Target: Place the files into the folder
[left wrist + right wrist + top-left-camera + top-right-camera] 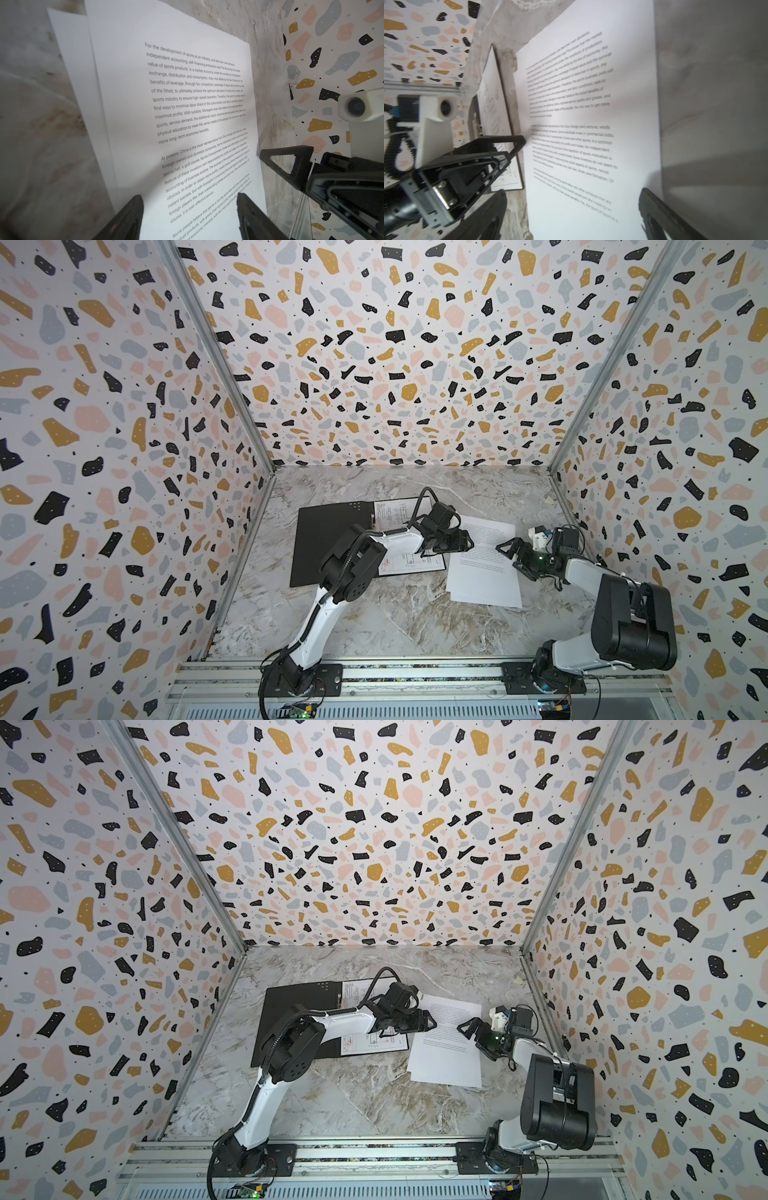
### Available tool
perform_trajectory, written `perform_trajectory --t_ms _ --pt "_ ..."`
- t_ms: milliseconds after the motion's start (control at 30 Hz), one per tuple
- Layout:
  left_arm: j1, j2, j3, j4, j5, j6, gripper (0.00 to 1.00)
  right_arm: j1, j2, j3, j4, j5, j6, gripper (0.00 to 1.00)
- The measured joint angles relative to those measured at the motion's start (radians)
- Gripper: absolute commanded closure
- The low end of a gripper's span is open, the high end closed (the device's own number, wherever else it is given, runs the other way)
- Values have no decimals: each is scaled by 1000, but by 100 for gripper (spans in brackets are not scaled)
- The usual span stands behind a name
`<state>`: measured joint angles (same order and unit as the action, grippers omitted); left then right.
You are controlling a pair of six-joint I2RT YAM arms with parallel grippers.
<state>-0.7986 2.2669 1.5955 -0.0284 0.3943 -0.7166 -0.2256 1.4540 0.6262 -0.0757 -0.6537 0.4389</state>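
Nearest the arm bases, the text sheet lies flat on the marble table, just right of the folder. A blank sheet peeks out beneath it, so this file is not yet in. A little farther in, the right gripper hangs over the text sheet's right edge with its jaws spread wide and empty, probably set to press or pinch that edge. Facing it, the left gripper hovers at the sheet's left edge, jaws well apart and holding nothing. The two seem posed to work the thin paper from both sides, since a flat sheet offers no grip. Whether either touches the paper I cannot tell. To the left of the sheet the folder lies open, black inside up, ready to receive, and the diagram sheet already rests on its right half.
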Motion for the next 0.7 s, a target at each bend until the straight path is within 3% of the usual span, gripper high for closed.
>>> perform_trajectory --t_ms 267,700 --pt "0 -13 13 -68 -40 42 24 0 0 5 -13 108 -33 1" --pt "1 -32 22 -158 -100 97 23 3 113 90 42 78 -63 2"
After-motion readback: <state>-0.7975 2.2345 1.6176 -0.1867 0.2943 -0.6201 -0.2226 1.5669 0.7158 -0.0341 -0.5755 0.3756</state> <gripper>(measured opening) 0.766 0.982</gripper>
